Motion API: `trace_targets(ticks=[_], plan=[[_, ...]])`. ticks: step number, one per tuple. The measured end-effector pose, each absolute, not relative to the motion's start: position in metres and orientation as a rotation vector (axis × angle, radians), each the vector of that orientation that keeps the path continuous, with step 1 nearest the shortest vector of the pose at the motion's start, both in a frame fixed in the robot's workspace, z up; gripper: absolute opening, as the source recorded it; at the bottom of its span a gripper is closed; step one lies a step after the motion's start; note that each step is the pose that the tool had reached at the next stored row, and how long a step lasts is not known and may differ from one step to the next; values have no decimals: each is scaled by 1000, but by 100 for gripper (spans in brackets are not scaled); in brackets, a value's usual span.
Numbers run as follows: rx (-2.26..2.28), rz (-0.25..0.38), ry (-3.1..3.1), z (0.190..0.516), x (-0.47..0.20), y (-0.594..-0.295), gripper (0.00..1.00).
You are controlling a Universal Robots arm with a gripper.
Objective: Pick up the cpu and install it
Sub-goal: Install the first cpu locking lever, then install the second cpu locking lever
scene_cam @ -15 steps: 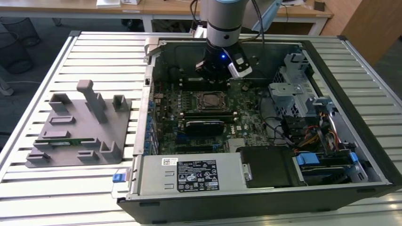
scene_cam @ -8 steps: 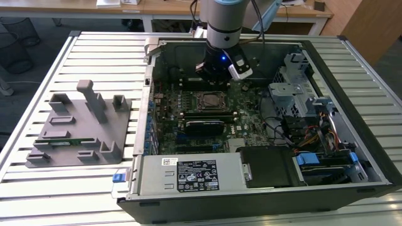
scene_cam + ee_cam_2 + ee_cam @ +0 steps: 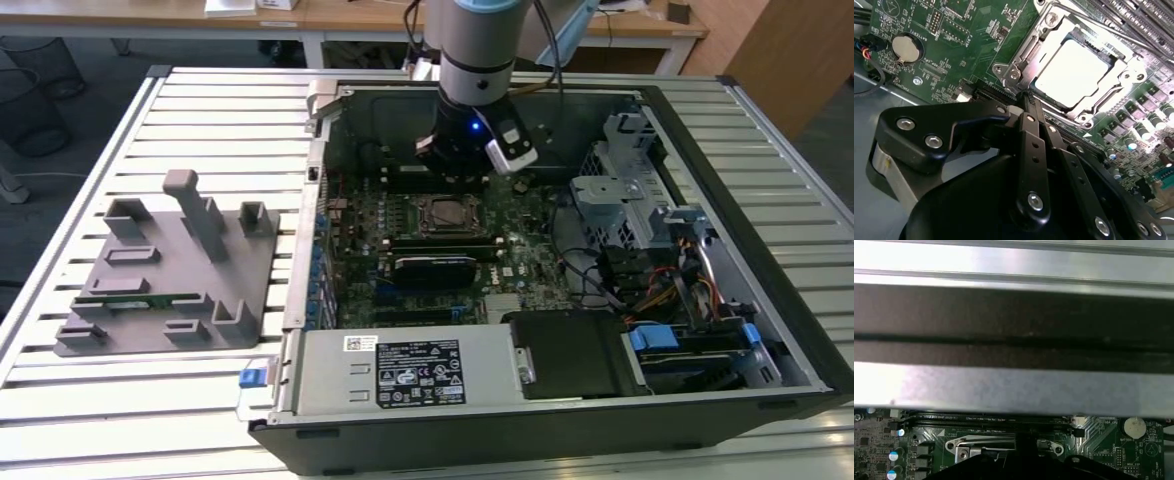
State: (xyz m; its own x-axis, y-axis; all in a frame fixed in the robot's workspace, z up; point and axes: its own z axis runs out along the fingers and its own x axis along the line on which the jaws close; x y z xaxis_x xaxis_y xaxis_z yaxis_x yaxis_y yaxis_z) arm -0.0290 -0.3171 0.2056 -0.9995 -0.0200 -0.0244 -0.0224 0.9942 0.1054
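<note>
I have the hand (image 3: 1026, 100) hanging inside the open computer case (image 3: 787, 330), low over the green board (image 3: 534, 250). In the second wrist view its two black fingers (image 3: 1029, 145) lie pressed together with no gap I can make out, and nothing is caught between them, so I take it as closed and carrying nothing.

The chip (image 3: 1071, 72) sits just past the fingertips, lying flat inside the metal socket frame (image 3: 1014, 70). Its pale silver top looks level with the frame all round, which I judge to mean it is already seated. In the exterior view the same socket (image 3: 442, 213) lies right beneath the hand, slightly toward the near side of the case.

To do this stage well I would keep the hand square above the chip and move slowly. The pins under a chip like this bend easily, so any sideways push on it is the main risk. I would also watch the closed fingertips, which are very near the frame's edge and the long slot (image 3: 989, 92) beside it. I cannot tell whether the frame's latch is clamped down.

The grey holder (image 3: 167, 290) stands on the bench (image 3: 80, 390) well away from the hand, outside the case.
</note>
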Motion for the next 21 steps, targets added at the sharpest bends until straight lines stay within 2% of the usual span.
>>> trace_targets(ticks=[15,21], plan=[[-33,165,3114,206,-29,-329,11],[-33,165,3114,222,-29,-329,11]])
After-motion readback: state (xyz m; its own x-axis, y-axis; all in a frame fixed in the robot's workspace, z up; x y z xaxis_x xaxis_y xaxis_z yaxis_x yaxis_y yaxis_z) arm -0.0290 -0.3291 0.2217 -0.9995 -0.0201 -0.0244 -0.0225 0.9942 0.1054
